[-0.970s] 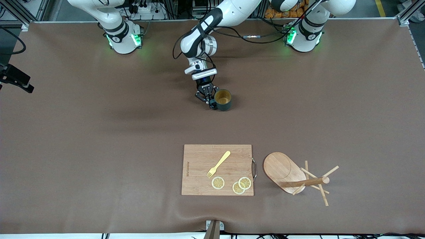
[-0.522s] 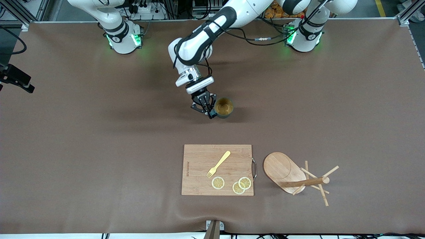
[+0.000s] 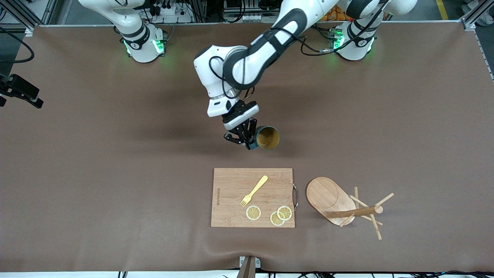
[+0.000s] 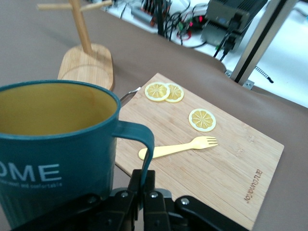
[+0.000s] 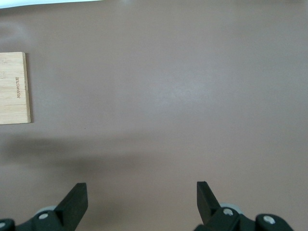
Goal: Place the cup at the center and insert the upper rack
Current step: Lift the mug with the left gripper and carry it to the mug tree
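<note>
Brown table; aluminium frame, perhaps cluttered electronics.

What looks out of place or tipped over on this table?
The wooden mug tree stands upright beside the cutting board, toward the left arm's end, post and pegs up off the table. The cup, held by its handle in the shut left tool, is tilted. The right tool waits open.

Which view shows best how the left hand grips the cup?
The left wrist view: the left hand is shut on the handle of the cup, seen close up. The front view shows the same grip small, from above, over bare table. The right wrist view shows no cup.
</note>
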Available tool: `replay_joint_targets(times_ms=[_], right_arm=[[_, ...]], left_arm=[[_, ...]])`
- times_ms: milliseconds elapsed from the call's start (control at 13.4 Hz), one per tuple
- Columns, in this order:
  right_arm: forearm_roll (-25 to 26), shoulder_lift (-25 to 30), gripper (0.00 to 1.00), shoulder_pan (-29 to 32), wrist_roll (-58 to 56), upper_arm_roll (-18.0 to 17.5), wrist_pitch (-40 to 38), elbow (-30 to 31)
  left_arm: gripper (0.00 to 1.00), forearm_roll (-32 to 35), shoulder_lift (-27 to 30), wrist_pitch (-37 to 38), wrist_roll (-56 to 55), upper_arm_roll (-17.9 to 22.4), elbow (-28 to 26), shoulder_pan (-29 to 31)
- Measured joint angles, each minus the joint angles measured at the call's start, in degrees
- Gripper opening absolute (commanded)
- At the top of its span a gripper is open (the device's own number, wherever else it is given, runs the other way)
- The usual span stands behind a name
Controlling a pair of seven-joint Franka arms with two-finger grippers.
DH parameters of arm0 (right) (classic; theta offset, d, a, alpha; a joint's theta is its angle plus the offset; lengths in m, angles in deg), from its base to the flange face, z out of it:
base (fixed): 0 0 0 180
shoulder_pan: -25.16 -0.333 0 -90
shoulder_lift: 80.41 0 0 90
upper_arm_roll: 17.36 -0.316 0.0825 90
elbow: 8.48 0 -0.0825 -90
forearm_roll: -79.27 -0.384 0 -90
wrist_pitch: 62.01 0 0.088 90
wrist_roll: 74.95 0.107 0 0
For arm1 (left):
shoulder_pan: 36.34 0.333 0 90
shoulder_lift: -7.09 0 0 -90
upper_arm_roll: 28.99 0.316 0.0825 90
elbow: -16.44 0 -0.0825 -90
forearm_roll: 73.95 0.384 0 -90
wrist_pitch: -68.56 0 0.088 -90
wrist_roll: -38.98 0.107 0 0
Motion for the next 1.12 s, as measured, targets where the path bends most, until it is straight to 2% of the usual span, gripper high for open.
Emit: replay_joint_targets(times_ms=[224, 522, 672, 896, 1119], right_arm=[[0.00, 0.00, 1.00, -0.01, 0.05, -0.05, 0.00, -0.01], [0.00, 0.00, 1.00, -0.02, 0.12, -0.03, -0.01, -0.05], [0.00, 0.00, 1.00, -0.02, 0.16, -0.01, -0.02, -0.05], [0.00, 0.00, 1.00, -0.02, 0.18, 0.01, -0.02, -0.05], [0.00, 0.00, 1.00, -0.02, 0.21, 0.02, -0.03, -0.05]], left_arm=[[0.00, -12.16, 4.33, -3.30, 5.65, 0.08, 0.16, 5.56], [0.00, -28.02, 7.60, -10.20, 6.79, 0.17, 0.09, 14.53], [0.00, -32.18, 7.73, -16.02, 7.64, 0.12, -0.08, 18.74], [0.00, -36.17, 7.55, -25.55, 8.75, 0.09, -1.03, 21.82], [0.00, -42.41, 7.54, -29.22, 10.72, 0.20, -1.75, 24.26]])
